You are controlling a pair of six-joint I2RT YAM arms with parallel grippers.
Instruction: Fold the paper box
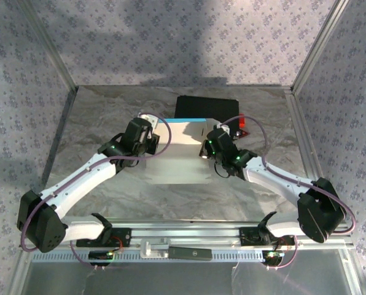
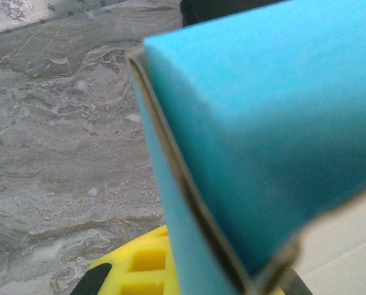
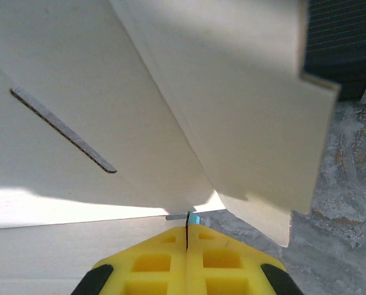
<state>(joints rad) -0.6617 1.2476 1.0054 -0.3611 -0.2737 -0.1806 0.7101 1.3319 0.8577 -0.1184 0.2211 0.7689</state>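
Jaws of the right gripper (image 3: 187, 232) are pressed together on an edge of the paper box (image 1: 178, 161), a thin die-cut cardboard sheet, white side up and cyan beneath, lying mid-table. The left gripper (image 2: 164, 265) is likewise closed, pinching a raised cyan flap at the sheet's left side, probably to hold that fold upright while the right side is creased. Both arms reach forward from the near corners, elbows outward, wrists converging. A black hard case (image 1: 206, 106) sits just beyond.
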